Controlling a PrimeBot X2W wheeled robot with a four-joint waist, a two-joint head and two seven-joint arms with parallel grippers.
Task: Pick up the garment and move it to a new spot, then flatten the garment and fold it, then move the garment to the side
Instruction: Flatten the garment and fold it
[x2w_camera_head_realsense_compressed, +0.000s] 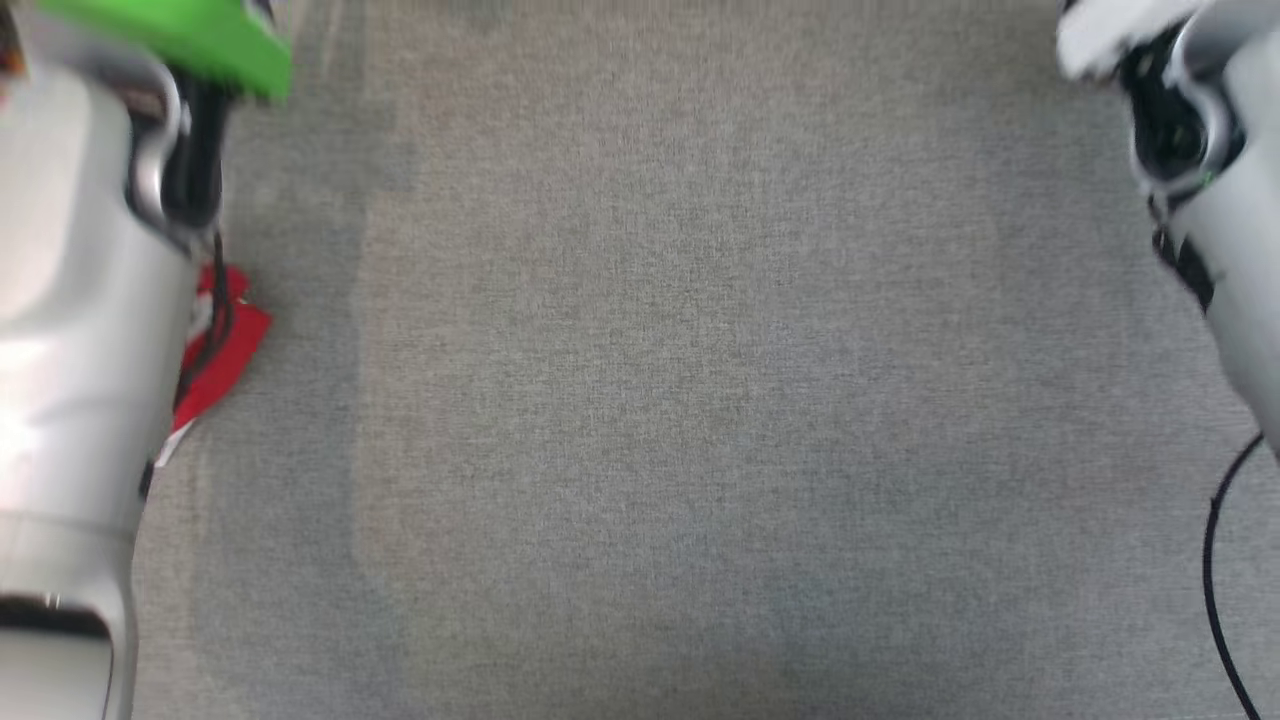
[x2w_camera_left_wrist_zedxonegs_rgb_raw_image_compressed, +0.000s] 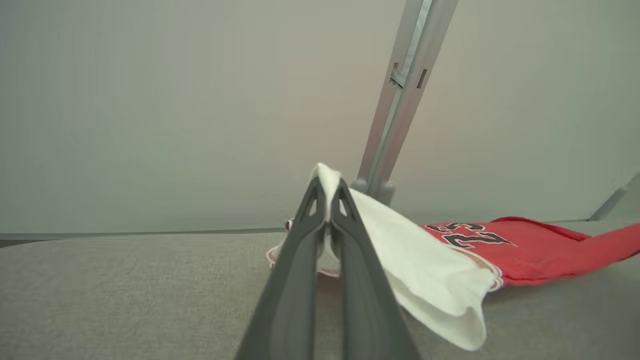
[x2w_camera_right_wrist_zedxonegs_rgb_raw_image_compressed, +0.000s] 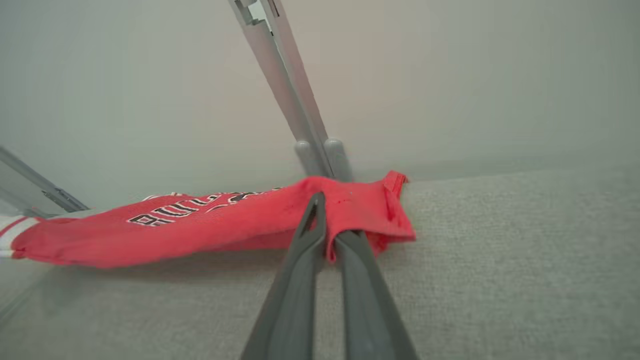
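The garment (x2w_camera_left_wrist_zedxonegs_rgb_raw_image_compressed: 500, 250) is a red jersey with black-and-white lettering and a white part. It lies stretched out low over the grey fabric tabletop (x2w_camera_head_realsense_compressed: 640, 400). In the left wrist view my left gripper (x2w_camera_left_wrist_zedxonegs_rgb_raw_image_compressed: 327, 187) is shut on a white fold at one end of it. In the right wrist view my right gripper (x2w_camera_right_wrist_zedxonegs_rgb_raw_image_compressed: 327, 220) is shut on a red edge of the garment (x2w_camera_right_wrist_zedxonegs_rgb_raw_image_compressed: 200, 225), with cloth draped over one fingertip. The head view shows part of another red cloth beside my left forearm (x2w_camera_head_realsense_compressed: 70, 300). My right forearm (x2w_camera_head_realsense_compressed: 1240, 250) is at the right edge.
A grey metal post (x2w_camera_left_wrist_zedxonegs_rgb_raw_image_compressed: 400, 100) rises behind the garment in front of a pale wall, and the same post (x2w_camera_right_wrist_zedxonegs_rgb_raw_image_compressed: 285, 75) stands in the right wrist view. A blurred green object (x2w_camera_head_realsense_compressed: 180, 35) sits at the head view's top left. A black cable (x2w_camera_head_realsense_compressed: 1215, 560) hangs at the lower right.
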